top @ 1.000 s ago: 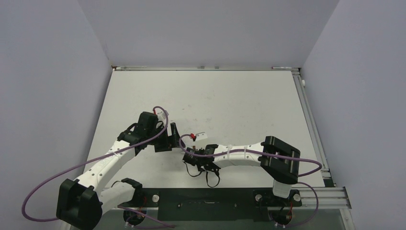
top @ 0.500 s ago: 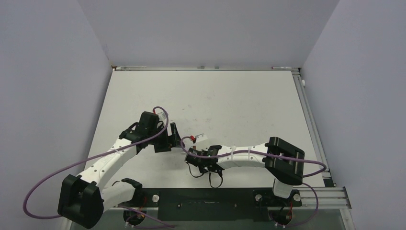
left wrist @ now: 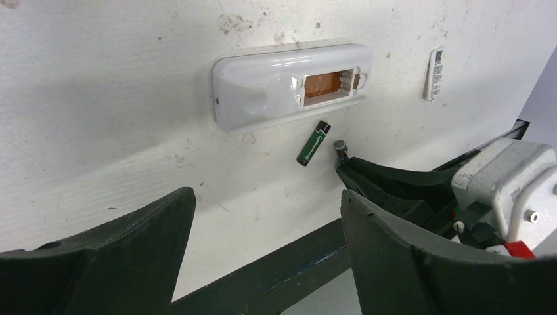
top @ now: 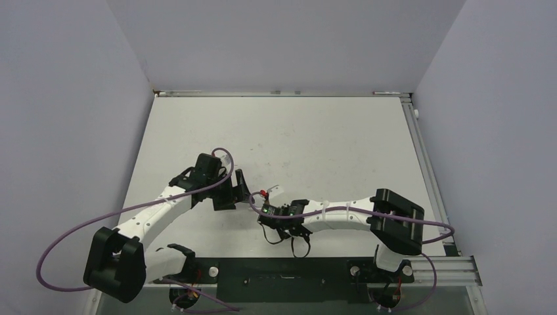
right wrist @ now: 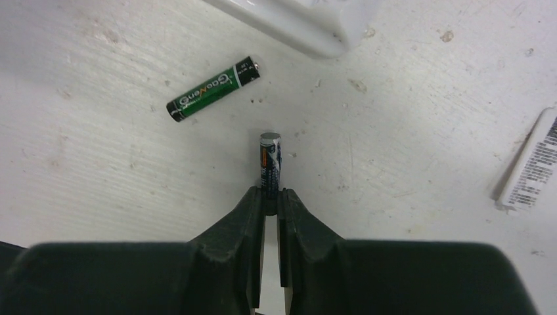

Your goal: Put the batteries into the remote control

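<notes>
Left wrist view alone shows remote control (left wrist: 263, 92) slot open; left gripper (left wrist: 268, 197) spread. Right wrist view: right gripper (right wrist: 270, 195) pinches dark battery (right wrist: 270, 161); green battery (right wrist: 212, 88), just beside remote control, lettered "GooWen".

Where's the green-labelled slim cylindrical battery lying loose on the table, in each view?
Top external: cannot be made out; too small.
Left wrist: the green-labelled battery lies near centre, just below the white plastic remote control.
Right wrist: upper left, left of the remote's corner at the top edge.
Shared landmark: the remote's white body, seen in both wrist views.
</notes>
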Tool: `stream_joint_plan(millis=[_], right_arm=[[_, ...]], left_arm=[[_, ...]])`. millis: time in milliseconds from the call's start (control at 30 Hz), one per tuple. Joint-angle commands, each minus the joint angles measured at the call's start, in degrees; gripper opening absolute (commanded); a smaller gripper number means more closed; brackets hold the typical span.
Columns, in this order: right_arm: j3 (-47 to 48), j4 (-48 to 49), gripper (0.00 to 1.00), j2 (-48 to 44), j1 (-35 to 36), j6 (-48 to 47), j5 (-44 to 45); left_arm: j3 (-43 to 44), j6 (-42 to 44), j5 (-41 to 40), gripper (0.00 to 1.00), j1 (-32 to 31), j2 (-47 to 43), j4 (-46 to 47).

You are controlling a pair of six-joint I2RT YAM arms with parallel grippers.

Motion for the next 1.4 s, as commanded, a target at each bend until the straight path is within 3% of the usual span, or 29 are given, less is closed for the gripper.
stream_joint_plan(millis=[0,367,767,1367], right_arm=[[-0.7,-1.6,0.08,-4.9,-0.7,-5.0,-0.5],[-0.3,-2.1,0.08,-11.6,-0.9,-14.3,-1.7],[4.3,-6.2,0.08,-14.5,-1.1,-25.0,1.9],[3.1,-6.0,0.08,-18.6,-2.2,-26.4,2.8]], left_arm=[[0.0,-0.8,0.1,0.78,0.3,1.3,3.7],[2.9,-2.3,-0.3,0.77,0.2,8.4,7.1],[9.9,-2.7,-7.0,0.73,-0.2,18.1,6.7],[23.5,-2.0,-16.6,0.62,-6.9,33.2,-6.4]])
